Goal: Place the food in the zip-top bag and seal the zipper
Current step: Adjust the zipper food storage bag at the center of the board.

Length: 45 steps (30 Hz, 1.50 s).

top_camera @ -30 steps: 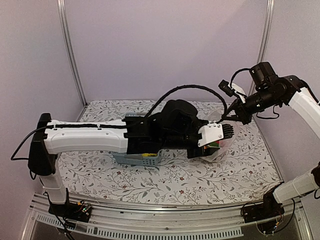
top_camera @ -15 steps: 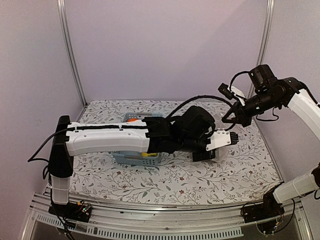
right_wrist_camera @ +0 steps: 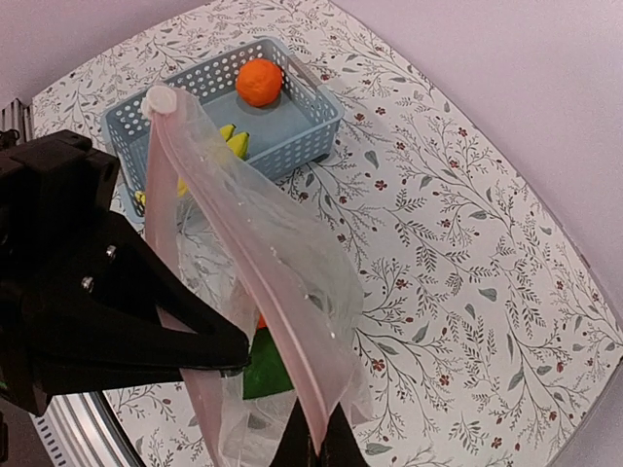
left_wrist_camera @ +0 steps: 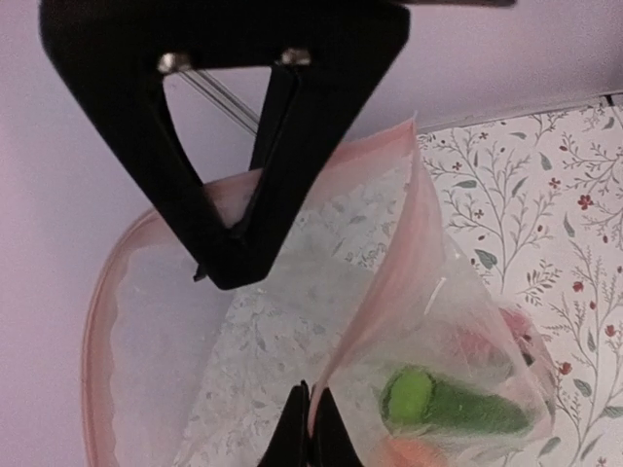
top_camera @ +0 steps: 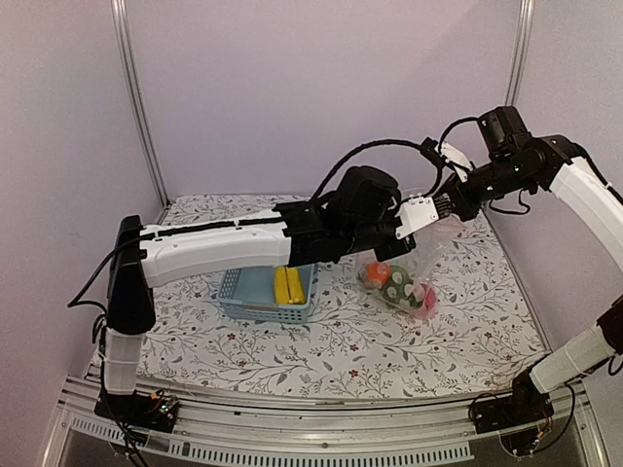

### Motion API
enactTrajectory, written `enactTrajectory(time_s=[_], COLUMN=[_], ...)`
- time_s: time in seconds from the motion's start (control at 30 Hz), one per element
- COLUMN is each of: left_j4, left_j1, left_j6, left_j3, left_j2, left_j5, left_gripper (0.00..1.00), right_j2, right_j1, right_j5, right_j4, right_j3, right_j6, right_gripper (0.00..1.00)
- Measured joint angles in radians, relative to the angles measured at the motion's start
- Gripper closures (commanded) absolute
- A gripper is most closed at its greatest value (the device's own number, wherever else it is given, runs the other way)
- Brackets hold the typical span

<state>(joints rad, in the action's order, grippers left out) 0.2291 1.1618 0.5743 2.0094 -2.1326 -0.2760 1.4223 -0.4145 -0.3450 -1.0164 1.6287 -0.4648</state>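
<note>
Being pinched at its seemingly unsealed zipper (left_wrist_camera: 389,253) by left gripper (left_wrist_camera: 310,428) and right gripper (right_wrist_camera: 311,438), the zip-top bag (top_camera: 404,282) is part-filled, bananas (top_camera: 288,285) and orange (right_wrist_camera: 259,82) left at nine o'clock.

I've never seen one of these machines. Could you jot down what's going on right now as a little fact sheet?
Left gripper: shut on the zip-top bag at its mouth edge
Right gripper: shut on the same mouth edge
Zipper: not sealed, mouth gaping
Inside bag: green piece, others blurred
Blue basket: bananas and an orange inside
</note>
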Motion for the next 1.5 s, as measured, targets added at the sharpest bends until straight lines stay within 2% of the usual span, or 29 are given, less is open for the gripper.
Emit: enactTrajectory(time_s=[0.13,0.23,0.37,0.5,0.57,0.7,0.83,1.0,1.1,1.2,1.3,1.43,1.5], left_j4=[-0.060,-0.072,-0.082,-0.130,-0.169,-0.225,-0.251,-0.253,-0.245,-0.250,-0.266,-0.311,-0.335], left_j1=[0.027,0.046,0.043,-0.005,-0.031,-0.060,-0.048,-0.011,0.015,0.048,0.094,0.163,0.187], left_j6=[-0.005,0.003,0.039,0.066,0.083,0.095,0.087,0.064,0.051,0.032,0.011,-0.056,-0.111], left_j3=[-0.156,-0.201,-0.109,0.069,0.100,0.095,-0.035,-0.185,-0.227,-0.280,-0.385,-0.513,-0.571], left_j2=[0.038,0.025,-0.047,-0.143,-0.154,-0.149,-0.094,-0.059,-0.059,-0.030,0.076,0.287,0.397], left_j5=[0.005,0.004,-0.004,0.002,-0.002,-0.003,0.020,0.035,0.000,-0.031,-0.057,-0.074,-0.076], left_gripper=[1.00,1.00,1.00,1.00,1.00,1.00,0.99,0.84,0.69,0.49,0.34,0.24,0.23], right_j2=[-0.046,-0.074,-0.047,0.060,0.106,0.130,0.087,0.016,0.015,0.015,0.006,-0.045,-0.081], right_j1=[0.000,0.003,0.054,0.135,0.153,0.158,0.158,0.151,0.139,0.131,0.131,0.131,0.131], right_j5=[-0.015,0.002,0.031,0.082,0.105,0.102,0.051,-0.040,-0.084,-0.121,-0.146,-0.180,-0.206], right_j4=[0.011,0.021,0.036,0.070,0.097,0.125,0.150,0.174,0.182,0.187,0.196,0.218,0.232], right_j3=[-0.106,-0.166,-0.117,0.059,0.127,0.156,0.073,-0.129,-0.201,-0.230,-0.230,-0.253,-0.280], right_j6=[0.000,0.006,0.021,0.042,0.052,0.069,0.072,0.059,0.053,0.050,0.049,0.045,0.040], right_gripper=[1.00,1.00,1.00,1.00,1.00,1.00,1.00,1.00,1.00,1.00,1.00,1.00,1.00])
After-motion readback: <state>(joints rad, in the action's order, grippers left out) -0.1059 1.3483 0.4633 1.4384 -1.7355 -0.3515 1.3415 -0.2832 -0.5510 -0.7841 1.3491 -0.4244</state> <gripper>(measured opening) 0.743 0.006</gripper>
